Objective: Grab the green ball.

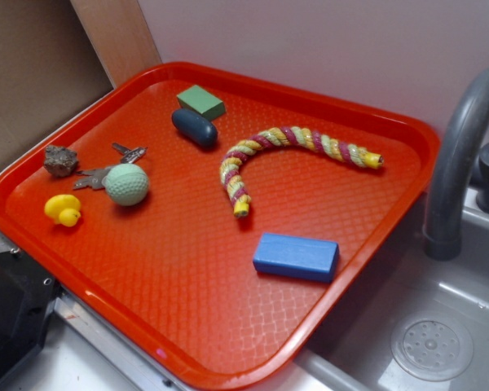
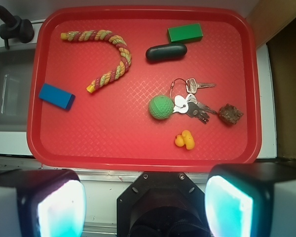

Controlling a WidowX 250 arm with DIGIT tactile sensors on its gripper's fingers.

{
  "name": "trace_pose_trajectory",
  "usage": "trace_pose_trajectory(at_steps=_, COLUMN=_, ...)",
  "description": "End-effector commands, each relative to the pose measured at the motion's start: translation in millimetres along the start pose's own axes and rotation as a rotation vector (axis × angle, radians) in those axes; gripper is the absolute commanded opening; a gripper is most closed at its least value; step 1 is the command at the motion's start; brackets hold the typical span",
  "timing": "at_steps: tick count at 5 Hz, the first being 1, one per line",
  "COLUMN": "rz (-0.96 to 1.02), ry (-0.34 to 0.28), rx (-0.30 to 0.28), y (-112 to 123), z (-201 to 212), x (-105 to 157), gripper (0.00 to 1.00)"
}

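Hovering high above the tray's point(image 2: 34, 98) near edge, the gripper point(image 2: 145, 205) is pointing straight down, its two fingers point(image 2: 59, 205) standing wide apart and holding nothing. On the tray, one ball point(image 2: 160, 107) is lying right of centre in the wrist view, touching one bunch of keys point(image 2: 190, 101) and sitting above one duck point(image 2: 185, 140). Also lying there: one rope point(image 2: 106, 49), one blue block point(image 2: 56, 96), one green block point(image 2: 185, 33), one dark pebble point(image 2: 166, 52) and one stone point(image 2: 230, 114).
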State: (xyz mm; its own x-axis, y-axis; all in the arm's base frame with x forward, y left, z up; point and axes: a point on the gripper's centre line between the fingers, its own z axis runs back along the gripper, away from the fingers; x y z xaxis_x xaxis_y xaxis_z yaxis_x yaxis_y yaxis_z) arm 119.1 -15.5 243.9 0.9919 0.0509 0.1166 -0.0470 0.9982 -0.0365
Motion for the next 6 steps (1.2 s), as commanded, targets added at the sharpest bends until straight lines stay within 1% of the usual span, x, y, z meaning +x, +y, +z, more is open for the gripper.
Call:
trace_pose_trajectory(at_steps=1, rz=0.0, ry=0.0, rx=0.0, y=0, z=0, x=0, gripper=1.0)
trace_pose_trajectory(at_steps=2, rz=0.244, ry=-0.047, rx=0.06, y=11, z=-49, x=17, gripper=1.0)
trace_pose_trajectory(at_steps=3, rz=0.382, ry=-0.092, rx=0.024, y=20, z=-78, x=21, gripper=1.0)
trace_pose_trajectory(at_steps=4, rz=0.487, ry=-0.105, rx=0.014, y=30, z=-117, x=34, gripper=1.0)
trace_pose_trajectory(at_steps=5, rz=0.531, ry=-0.136, rx=0.046, y=44, z=-147, x=48, gripper=1.0)
trace_pose_trajectory(at_steps=6, rz=0.591, ry=-0.152, rx=0.038, y=45, z=-170, x=57, gripper=1.0)
